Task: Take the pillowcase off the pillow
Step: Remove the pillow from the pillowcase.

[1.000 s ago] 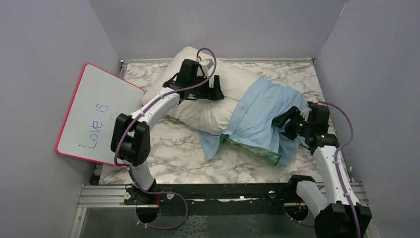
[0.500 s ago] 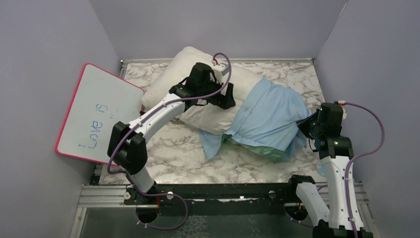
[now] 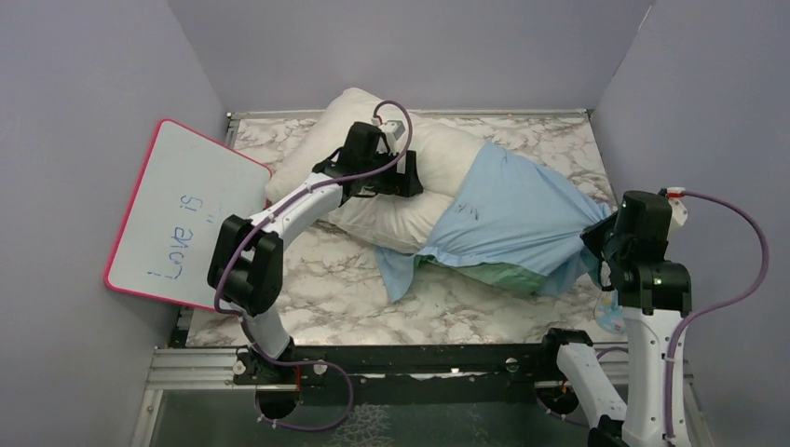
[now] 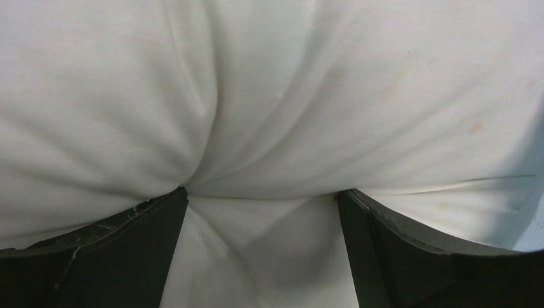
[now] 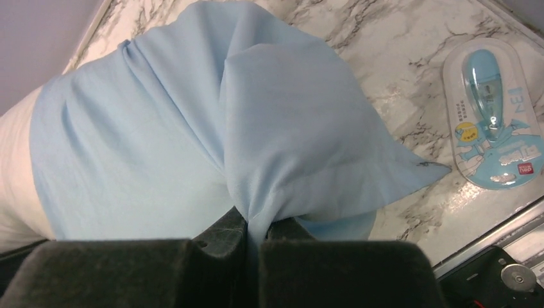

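The cream-white pillow [image 3: 373, 121] lies across the back of the marble table. Its right half is inside the light blue pillowcase [image 3: 512, 209], whose teal-green inner face [image 3: 494, 277] shows at the near edge. My left gripper [image 3: 396, 179] is open and pressed into the bare pillow [image 4: 269, 96]. In the left wrist view both fingertips of the left gripper [image 4: 263, 199] dent the fabric, which bulges between them. My right gripper [image 3: 596, 244] is shut on a gathered corner of the pillowcase [image 5: 192, 115]. In the right wrist view the cloth runs taut away from the right gripper [image 5: 256, 224].
A pink-framed whiteboard [image 3: 182, 219] leans against the left wall. A packaged correction tape [image 5: 491, 112] lies on the table by the right arm, near the table's metal front rail [image 3: 419, 358]. Purple walls close in three sides.
My right gripper has shut on the pillowcase corner and pulled it right and up, stretching the cloth. My left gripper moved right, then back left, on the pillow.
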`<state>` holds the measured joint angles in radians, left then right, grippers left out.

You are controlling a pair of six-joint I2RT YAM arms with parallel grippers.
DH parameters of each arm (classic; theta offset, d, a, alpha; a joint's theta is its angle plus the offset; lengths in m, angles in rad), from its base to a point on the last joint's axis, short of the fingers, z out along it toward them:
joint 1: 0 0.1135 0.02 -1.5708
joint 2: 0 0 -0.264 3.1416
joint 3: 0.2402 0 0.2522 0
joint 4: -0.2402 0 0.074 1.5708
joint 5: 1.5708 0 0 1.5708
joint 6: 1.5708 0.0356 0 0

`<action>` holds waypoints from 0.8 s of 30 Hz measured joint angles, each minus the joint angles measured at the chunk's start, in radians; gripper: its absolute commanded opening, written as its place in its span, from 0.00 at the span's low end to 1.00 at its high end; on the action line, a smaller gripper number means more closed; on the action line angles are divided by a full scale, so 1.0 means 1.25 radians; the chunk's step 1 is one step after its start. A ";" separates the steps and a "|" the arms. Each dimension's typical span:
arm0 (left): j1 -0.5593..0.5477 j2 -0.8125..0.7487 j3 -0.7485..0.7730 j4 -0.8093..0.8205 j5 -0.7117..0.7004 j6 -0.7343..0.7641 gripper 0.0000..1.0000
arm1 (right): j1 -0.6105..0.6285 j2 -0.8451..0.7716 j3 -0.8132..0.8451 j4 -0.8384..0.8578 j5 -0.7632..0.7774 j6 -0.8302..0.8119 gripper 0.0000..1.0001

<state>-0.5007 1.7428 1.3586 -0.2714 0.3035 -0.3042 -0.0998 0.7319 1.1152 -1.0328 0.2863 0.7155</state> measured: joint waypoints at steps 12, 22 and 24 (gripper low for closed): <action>0.023 -0.013 -0.033 0.031 0.052 -0.011 0.93 | -0.004 0.072 -0.251 0.242 -0.467 -0.043 0.80; 0.014 -0.057 -0.042 0.009 0.097 0.011 0.93 | -0.004 0.103 -0.356 0.370 -0.602 -0.022 0.22; -0.003 -0.074 -0.042 0.000 0.088 0.025 0.94 | -0.004 0.103 -0.352 0.355 -0.566 -0.010 0.13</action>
<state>-0.5049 1.6508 1.3067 -0.2714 0.4133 -0.2733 -0.1047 0.8608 0.6750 -0.5888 -0.4217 0.7033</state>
